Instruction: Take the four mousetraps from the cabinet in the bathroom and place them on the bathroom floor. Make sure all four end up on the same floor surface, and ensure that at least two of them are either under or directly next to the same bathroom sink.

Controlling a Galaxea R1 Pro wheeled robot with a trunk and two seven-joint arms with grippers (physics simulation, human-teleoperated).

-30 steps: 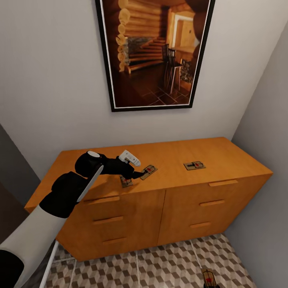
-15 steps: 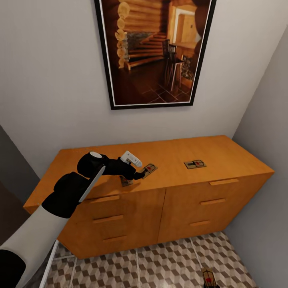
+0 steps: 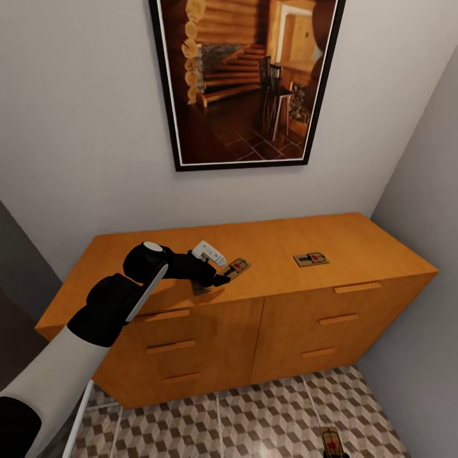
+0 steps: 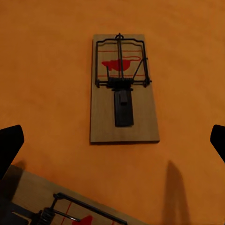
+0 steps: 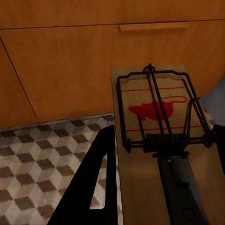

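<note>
My left hand (image 3: 219, 278) hovers wide open over the cabinet (image 3: 273, 299) top, fingers spread either side of one mousetrap (image 4: 123, 89) so I can close across its narrow width. A second mousetrap (image 4: 56, 208) lies just beside it, nearer my wrist; a third (image 3: 310, 259) sits well apart, toward the cabinet's right end. My right hand (image 5: 159, 187) is well above the bathroom floor (image 3: 254, 420), clamped on a fourth mousetrap (image 5: 157, 140), held flat for setting down.
</note>
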